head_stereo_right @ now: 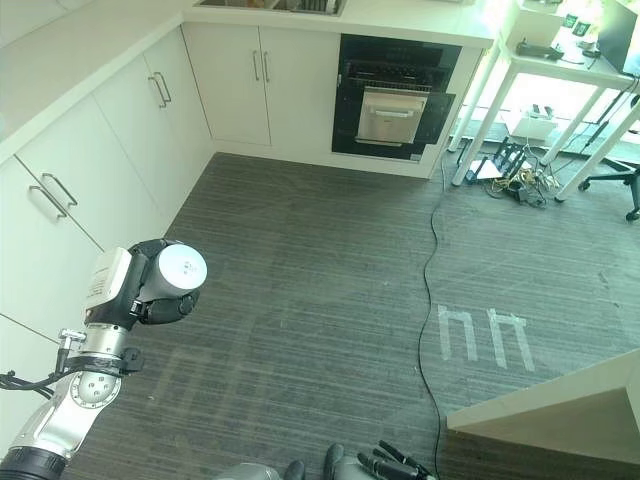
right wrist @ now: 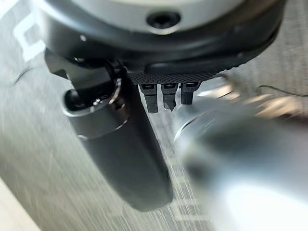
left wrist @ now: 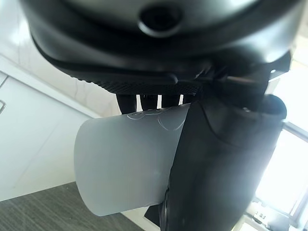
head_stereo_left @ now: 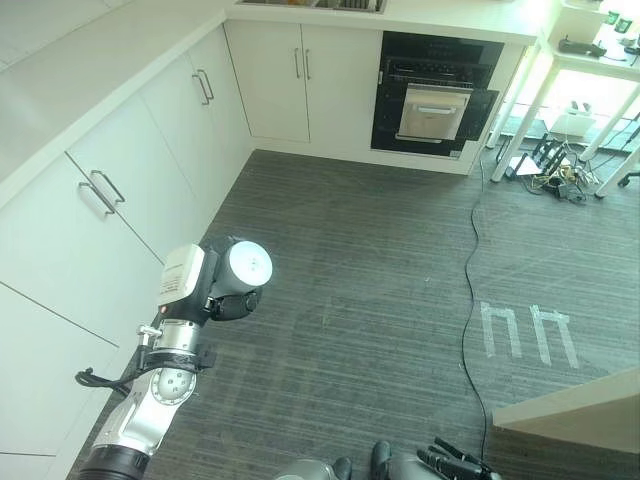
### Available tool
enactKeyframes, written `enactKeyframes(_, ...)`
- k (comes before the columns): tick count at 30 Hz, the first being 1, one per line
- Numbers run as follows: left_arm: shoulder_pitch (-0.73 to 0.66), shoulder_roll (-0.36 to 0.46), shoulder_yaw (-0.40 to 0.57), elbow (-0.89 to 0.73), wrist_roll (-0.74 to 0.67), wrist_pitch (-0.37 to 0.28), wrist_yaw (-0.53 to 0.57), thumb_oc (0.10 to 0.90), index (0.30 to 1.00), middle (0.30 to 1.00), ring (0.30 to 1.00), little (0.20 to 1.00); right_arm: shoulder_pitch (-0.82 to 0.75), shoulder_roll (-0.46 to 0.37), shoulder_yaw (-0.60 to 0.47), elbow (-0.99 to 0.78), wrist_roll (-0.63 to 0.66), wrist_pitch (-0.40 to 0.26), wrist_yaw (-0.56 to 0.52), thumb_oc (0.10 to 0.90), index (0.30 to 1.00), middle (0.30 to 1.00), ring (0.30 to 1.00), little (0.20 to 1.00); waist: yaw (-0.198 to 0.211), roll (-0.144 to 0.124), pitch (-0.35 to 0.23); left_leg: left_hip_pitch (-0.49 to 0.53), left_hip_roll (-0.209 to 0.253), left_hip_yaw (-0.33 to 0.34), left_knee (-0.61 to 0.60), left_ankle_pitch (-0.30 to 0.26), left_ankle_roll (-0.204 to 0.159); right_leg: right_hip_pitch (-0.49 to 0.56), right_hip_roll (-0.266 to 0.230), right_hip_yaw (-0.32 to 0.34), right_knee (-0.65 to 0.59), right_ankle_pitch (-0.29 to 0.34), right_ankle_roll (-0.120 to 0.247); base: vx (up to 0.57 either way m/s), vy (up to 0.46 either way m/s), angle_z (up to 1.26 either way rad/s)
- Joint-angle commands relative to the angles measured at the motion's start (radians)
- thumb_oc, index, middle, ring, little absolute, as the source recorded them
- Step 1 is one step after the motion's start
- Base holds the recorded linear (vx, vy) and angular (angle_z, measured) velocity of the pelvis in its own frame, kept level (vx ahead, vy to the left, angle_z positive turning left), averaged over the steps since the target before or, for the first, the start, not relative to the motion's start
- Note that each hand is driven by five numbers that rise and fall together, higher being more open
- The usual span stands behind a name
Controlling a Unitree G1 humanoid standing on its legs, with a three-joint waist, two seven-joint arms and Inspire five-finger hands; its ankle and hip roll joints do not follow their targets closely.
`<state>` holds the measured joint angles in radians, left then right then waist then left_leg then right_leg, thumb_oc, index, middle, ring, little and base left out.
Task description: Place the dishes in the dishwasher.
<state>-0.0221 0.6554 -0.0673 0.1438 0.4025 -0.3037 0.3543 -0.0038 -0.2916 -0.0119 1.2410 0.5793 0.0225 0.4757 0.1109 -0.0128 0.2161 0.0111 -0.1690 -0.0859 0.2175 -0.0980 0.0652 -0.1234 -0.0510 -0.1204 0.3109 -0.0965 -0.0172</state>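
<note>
My left hand (head_stereo_left: 218, 296) is shut on a frosted white cup (head_stereo_left: 246, 268), which I carry on its side low at the left, beside the white cabinets. The left wrist view shows the cup (left wrist: 122, 166) from close up, the thumb (left wrist: 216, 163) curled across it and the fingers behind it. The dishwasher (head_stereo_left: 436, 98) stands open in the far cabinet row, a dark opening with a silver rack showing. My right hand (head_stereo_left: 455, 462) hangs low at the bottom edge, fingers relaxed and holding nothing; its thumb (right wrist: 120, 144) stands free over the floor.
White cabinets (head_stereo_left: 110, 200) with bar handles run along the left and meet the far row. A white table (head_stereo_left: 585, 65) stands at the back right with cables and boxes (head_stereo_left: 555, 178) under it. White tape marks (head_stereo_left: 528, 335) lie on the grey floor. A pale board corner (head_stereo_left: 585, 410) juts in at lower right.
</note>
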Motion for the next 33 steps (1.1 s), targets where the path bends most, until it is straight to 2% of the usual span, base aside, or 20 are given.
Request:
enactKeyframes(1, -0.1, 0.056, 0.087, -0.156, -0.043, -0.075, 0.014, 0.4, 0.3, 0.3, 0.3, 0.3, 0.015, -0.046, 0.033, -0.03, 0.016, -0.024, 0.035, 0.8, 0.9, 0.9, 0.9, 0.9, -0.04, 0.021, -0.054, -0.145, 0.191, 0.075, 0.083, -0.095, -0.108, 0.042, -0.036, -0.039, -0.011, -0.129, 0.126, -0.02, -0.072, 0.25)
enactKeyframes(5, -0.109, 0.064, 0.092, -0.155, -0.072, -0.14, -0.022, 0.4, 0.3, 0.3, 0.3, 0.3, 0.018, -0.057, 0.018, -0.03, 0.055, -0.035, 0.028, 0.8, 0.9, 0.9, 0.9, 0.9, -0.067, 0.033, -0.047, -0.158, 0.249, 0.168, 0.083, -0.079, -0.134, 0.048, -0.051, -0.082, -0.011, -0.131, 0.126, -0.03, -0.013, 0.46)
enactKeyframes(7, -0.12, 0.066, 0.083, -0.162, -0.077, -0.152, -0.031, 0.4, 0.3, 0.3, 0.3, 0.3, 0.024, -0.063, -0.001, -0.024, 0.075, -0.023, 0.024, 0.8, 0.9, 0.9, 0.9, 0.9, -0.087, 0.041, -0.048, -0.165, 0.268, 0.182, 0.083, -0.078, -0.143, 0.042, -0.054, -0.08, -0.011, -0.132, 0.129, -0.03, 0.045, 0.6)
enactKeyframes(11, -0.128, 0.062, 0.075, -0.163, -0.084, -0.159, -0.039, 0.4, 0.3, 0.3, 0.3, 0.3, 0.036, -0.069, -0.023, -0.004, 0.035, -0.006, 0.019, 0.8, 0.9, 0.9, 0.9, 0.9, -0.11, 0.048, -0.058, -0.156, 0.271, 0.185, 0.083, -0.092, -0.148, 0.031, -0.053, -0.065, -0.011, -0.132, 0.131, 0.01, 0.056, 0.04)
enactKeyframes(20, -0.129, 0.067, 0.048, -0.167, -0.084, -0.171, -0.065, 0.4, 0.3, 0.3, 0.3, 0.3, 0.052, -0.048, -0.014, 0.009, 0.014, -0.028, 0.037, 0.8, 0.9, 0.9, 0.9, 0.9, -0.135, 0.049, -0.078, -0.117, 0.251, 0.184, 0.083, -0.139, -0.124, 0.029, -0.059, -0.036, -0.011, -0.124, 0.142, 0.04, 0.053, -0.11)
enactKeyframes(28, -0.157, 0.081, 0.003, -0.178, -0.111, -0.14, -0.077, 0.4, 0.3, 0.3, 0.3, 0.3, 0.066, -0.033, -0.013, 0.011, -0.011, -0.022, 0.024, 0.8, 0.9, 0.9, 0.9, 0.9, -0.167, 0.042, -0.093, -0.094, 0.249, 0.209, 0.083, -0.173, -0.102, 0.022, -0.048, 0.011, -0.011, -0.113, 0.158, 0.03, 0.022, -0.12)
enactKeyframes(29, -0.189, 0.125, 0.08, -0.306, -0.137, -0.091, -0.137, 0.4, 0.3, 0.3, 0.3, 0.3, 0.024, -0.061, -0.042, -0.006, 0.051, 0.006, -0.027, 0.8, 0.9, 0.9, 0.9, 0.9, -0.116, 0.048, -0.066, -0.111, 0.294, 0.241, 0.083, -0.1, -0.14, 0.047, -0.045, -0.079, -0.011, -0.141, 0.112, 0.03, 0.021, -0.1)
enactKeyframes(30, -0.187, 0.124, 0.084, -0.307, -0.141, -0.093, -0.138, 0.4, 0.3, 0.3, 0.3, 0.3, 0.024, -0.057, -0.044, 0.002, 0.096, 0.038, -0.019, 0.8, 0.9, 0.9, 0.9, 0.9, -0.116, 0.052, -0.071, -0.114, 0.288, 0.23, 0.083, -0.101, -0.14, 0.045, -0.038, -0.071, -0.011, -0.144, 0.11, 0.04, 0.021, -0.12)
enactKeyframes(33, -0.197, 0.128, 0.086, -0.304, -0.161, -0.078, -0.138, 0.4, 0.3, 0.3, 0.3, 0.3, 0.029, -0.05, -0.057, 0.014, 0.162, 0.057, 0.031, 0.8, 0.9, 0.9, 0.9, 0.9, -0.126, 0.06, -0.077, -0.112, 0.287, 0.231, 0.083, -0.102, -0.143, 0.05, -0.032, -0.065, -0.011, -0.149, 0.108, 0.02, 0.017, -0.03)
